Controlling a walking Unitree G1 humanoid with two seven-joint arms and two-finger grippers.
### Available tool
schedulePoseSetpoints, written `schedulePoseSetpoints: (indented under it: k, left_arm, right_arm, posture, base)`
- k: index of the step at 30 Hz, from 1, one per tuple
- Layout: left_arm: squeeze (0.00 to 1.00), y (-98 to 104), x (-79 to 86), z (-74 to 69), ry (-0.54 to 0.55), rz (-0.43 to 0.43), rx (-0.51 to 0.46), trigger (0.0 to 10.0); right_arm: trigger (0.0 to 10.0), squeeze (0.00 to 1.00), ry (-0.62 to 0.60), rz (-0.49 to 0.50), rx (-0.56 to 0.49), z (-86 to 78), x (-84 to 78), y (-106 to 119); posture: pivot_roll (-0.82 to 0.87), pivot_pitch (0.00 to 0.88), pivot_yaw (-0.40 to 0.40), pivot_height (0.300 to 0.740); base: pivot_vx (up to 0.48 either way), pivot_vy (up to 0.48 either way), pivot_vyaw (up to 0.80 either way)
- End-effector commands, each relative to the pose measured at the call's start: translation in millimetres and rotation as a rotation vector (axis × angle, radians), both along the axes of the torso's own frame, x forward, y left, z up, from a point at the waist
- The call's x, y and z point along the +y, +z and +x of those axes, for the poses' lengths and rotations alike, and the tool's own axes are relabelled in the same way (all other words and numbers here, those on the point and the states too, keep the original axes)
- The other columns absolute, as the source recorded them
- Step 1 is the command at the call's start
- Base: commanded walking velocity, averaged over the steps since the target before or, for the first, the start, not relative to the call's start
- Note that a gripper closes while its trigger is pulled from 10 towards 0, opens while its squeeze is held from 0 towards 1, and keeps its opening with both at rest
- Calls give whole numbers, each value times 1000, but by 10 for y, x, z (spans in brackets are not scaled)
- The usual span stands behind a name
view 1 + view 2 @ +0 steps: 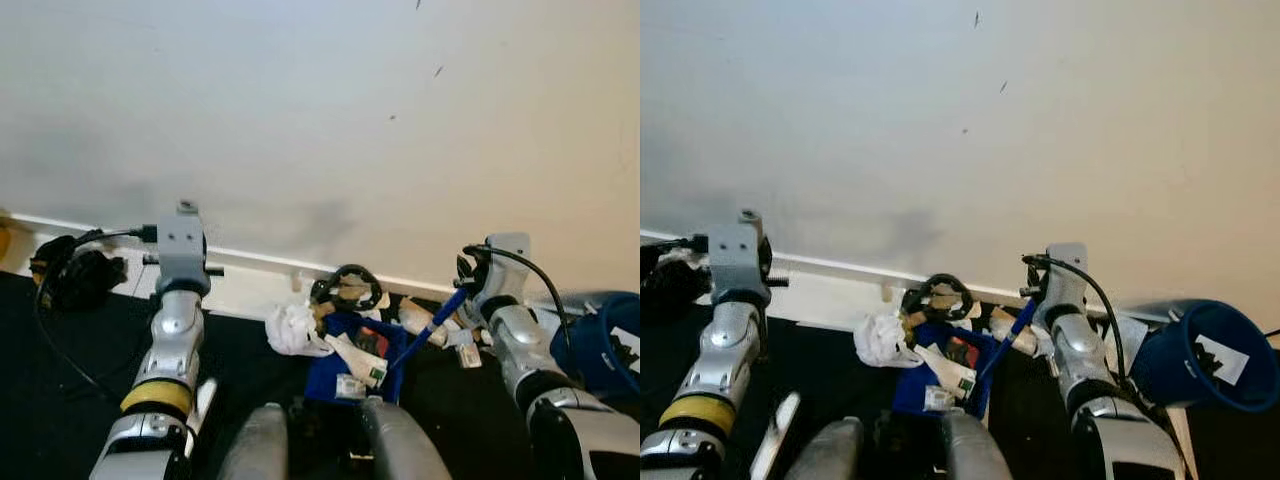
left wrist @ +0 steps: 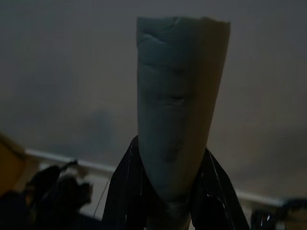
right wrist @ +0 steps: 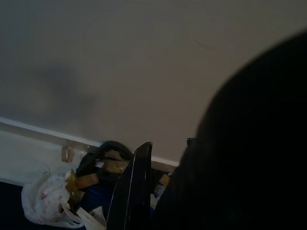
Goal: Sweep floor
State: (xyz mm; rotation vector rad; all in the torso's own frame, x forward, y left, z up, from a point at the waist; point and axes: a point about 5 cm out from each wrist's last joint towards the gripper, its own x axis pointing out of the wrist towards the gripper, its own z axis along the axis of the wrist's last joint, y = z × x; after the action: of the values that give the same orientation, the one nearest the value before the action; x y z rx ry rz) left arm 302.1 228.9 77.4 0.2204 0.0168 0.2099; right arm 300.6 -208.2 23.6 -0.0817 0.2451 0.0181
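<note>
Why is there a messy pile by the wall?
Litter is heaped against the baseboard: a crumpled white plastic bag, a black ring and scraps on a blue dustpan. It looks swept together, not tidied away.

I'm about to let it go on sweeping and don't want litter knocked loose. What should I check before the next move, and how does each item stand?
1. Litter gathered: ok. The crumpled white plastic bag, black ring and scraps lie heaped on and around the blue dustpan by the white baseboard.
2. Blue handle near the right gripper: ok, but grip cannot tell.
3. Left gripper holding the pale tapered piece: ok.
4. Blue bin within reach: ok, on the robot's right.
5. Black bundle by the left arm: not ok, cables trail there.
</note>
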Motion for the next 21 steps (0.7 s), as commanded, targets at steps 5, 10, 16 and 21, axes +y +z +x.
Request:
schedulePoseSetpoints:
  k: [5,10,16,21]
  left_arm:
    - [12,387,-154,214,-69,61,-185,10000]
    - [0,450,-174,311,-101,89,-184,10000]
    - [0,504,-306,414,-163,114,-187,10000]
    - [0,407,-556,446,-261,142,-149,10000]
  right_arm:
    - [10000,0,-10,-83,21,-95,-77,-71]
    - [10000,0,-1,-108,-2,-42,-85,-8]
    - [10000,0,-15,-122,-13,-6,-83,27]
    - [10000,0,-14,-128,-12,21,-24,31]
  posture:
    - [137,230,-92,740]
    - [115,271,-97,740]
    - [97,287,-107,740]
    - [92,295,-110,740]
  base:
    - [0,0,0]
    - [0,0,0]
    - [0,0,0]
    - [0,0,0]
